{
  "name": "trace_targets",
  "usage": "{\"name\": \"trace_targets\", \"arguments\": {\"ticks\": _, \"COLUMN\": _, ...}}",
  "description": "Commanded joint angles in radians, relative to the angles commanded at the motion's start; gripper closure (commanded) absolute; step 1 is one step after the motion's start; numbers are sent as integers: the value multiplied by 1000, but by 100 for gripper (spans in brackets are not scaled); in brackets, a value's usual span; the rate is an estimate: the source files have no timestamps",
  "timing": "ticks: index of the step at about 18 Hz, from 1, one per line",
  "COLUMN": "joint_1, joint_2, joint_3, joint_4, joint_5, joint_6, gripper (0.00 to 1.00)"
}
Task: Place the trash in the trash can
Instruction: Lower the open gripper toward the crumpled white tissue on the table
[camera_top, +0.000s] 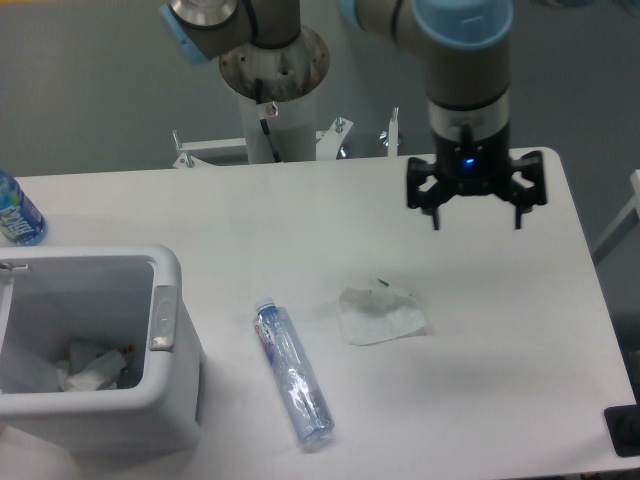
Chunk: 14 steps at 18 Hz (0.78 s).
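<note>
Three pieces of trash lie loose on the table (500, 330): a blue bottle at the left edge, a crumpled wrapper (379, 314) at centre frame, likely feather-light and limp, best pinched at a raised fold, and a slim clear bottle (292, 372) on its side just left of it, probably empty, smooth and apt to roll, best taken across its middle. Above and right of the wrapper the gripper (475, 222) hangs with fingers spread, holding nothing. At lower left the trash can (165, 320) stands open-topped, with bare surface between it and the clear bottle

Even, cool overhead light washes out the white table (480, 380), shadows are faint, and the whole frame is slightly soft.
</note>
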Motion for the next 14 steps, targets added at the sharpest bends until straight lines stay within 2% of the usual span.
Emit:
{"name": "trace_targets", "arguments": {"ticks": 6, "joint_1": 9, "joint_2": 0, "joint_3": -83, "joint_4": 26, "joint_5": -2, "joint_6": -26, "gripper": 0}}
{"name": "trace_targets", "arguments": {"ticks": 8, "joint_1": 9, "joint_2": 2, "joint_3": -123, "joint_4": 40, "joint_5": 0, "joint_6": -76, "gripper": 0}}
{"name": "trace_targets", "arguments": {"ticks": 11, "joint_1": 8, "joint_2": 6, "joint_3": -175, "joint_4": 96, "joint_5": -11, "joint_6": -297, "gripper": 0}}
{"name": "trace_targets", "arguments": {"ticks": 14, "joint_1": -5, "joint_2": -18, "joint_3": -239, "joint_4": 147, "joint_5": -14, "joint_6": -519, "gripper": 0}}
